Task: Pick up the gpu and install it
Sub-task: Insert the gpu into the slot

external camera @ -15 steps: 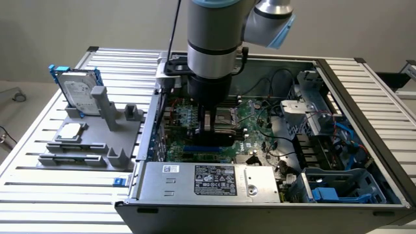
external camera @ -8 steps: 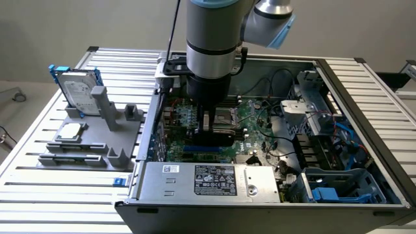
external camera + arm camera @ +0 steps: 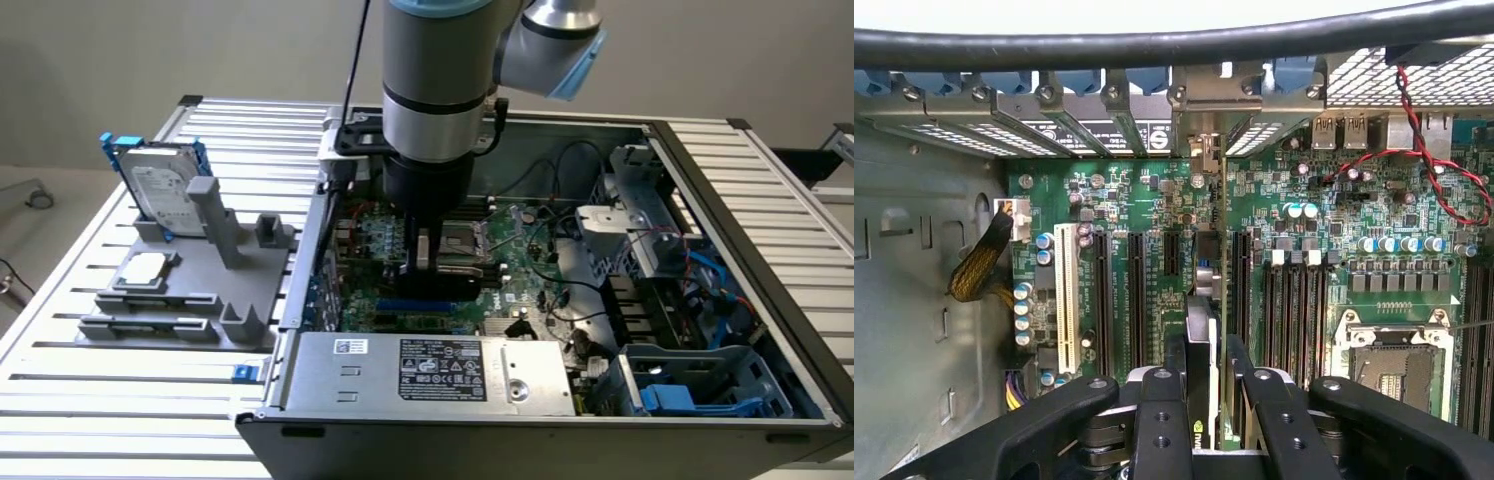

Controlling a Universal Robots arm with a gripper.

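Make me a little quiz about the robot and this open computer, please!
1. True or false: the gripper is inside the computer case, over the green motherboard.
2. What does the gripper hold? A) the gpu B) the hard drive C) the small square chip
3. Where does the hard drive stand: inside the case, or in the grey holder outside it?

Key:
1. True.
2. A. The thin card stands on edge between the fingers, above the slots.
3. In the grey holder, on the exterior view's left of the case.
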